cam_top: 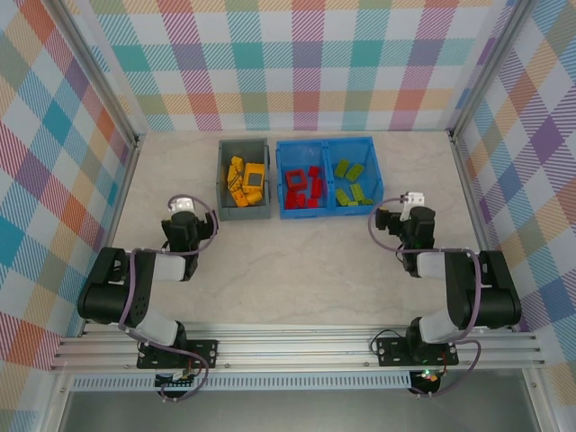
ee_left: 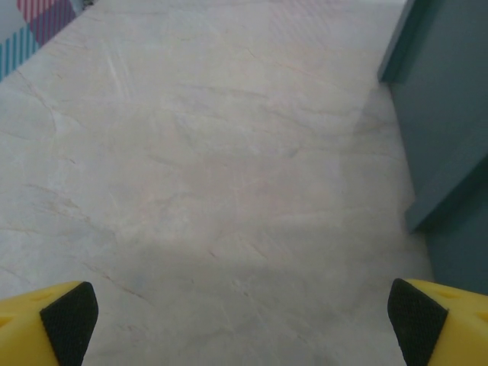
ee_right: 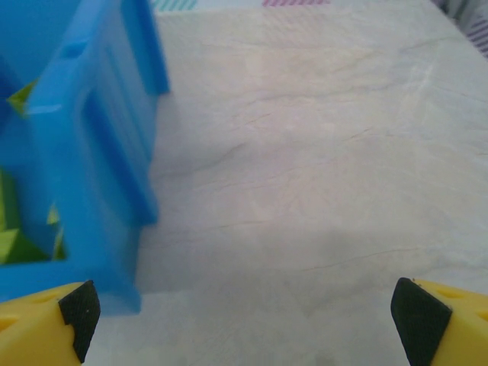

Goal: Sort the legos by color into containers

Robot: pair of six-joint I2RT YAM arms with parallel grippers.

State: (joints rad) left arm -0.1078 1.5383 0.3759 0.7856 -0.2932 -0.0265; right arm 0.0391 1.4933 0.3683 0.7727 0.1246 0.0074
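Observation:
The legos lie sorted in the containers at the back of the table. Yellow-orange legos (cam_top: 243, 182) fill the dark grey bin (cam_top: 221, 184). In the blue bin (cam_top: 326, 146), red legos (cam_top: 303, 187) sit in the left compartment and green legos (cam_top: 351, 186) in the right. My left gripper (cam_top: 183, 209) hangs over bare table in front-left of the grey bin, open and empty (ee_left: 244, 324), with the bin's wall (ee_left: 450, 114) to its right. Over bare table right of the blue bin stands my right gripper (cam_top: 411, 205), also open and empty (ee_right: 244, 320), with the blue bin (ee_right: 99, 137) and green legos (ee_right: 14, 245) at its left.
Plaid walls enclose the pale marbled table (cam_top: 297, 270) on three sides. Metal rails with both arm bases (cam_top: 288, 346) run along the near edge. Open tabletop lies between the two arms and in front of the bins.

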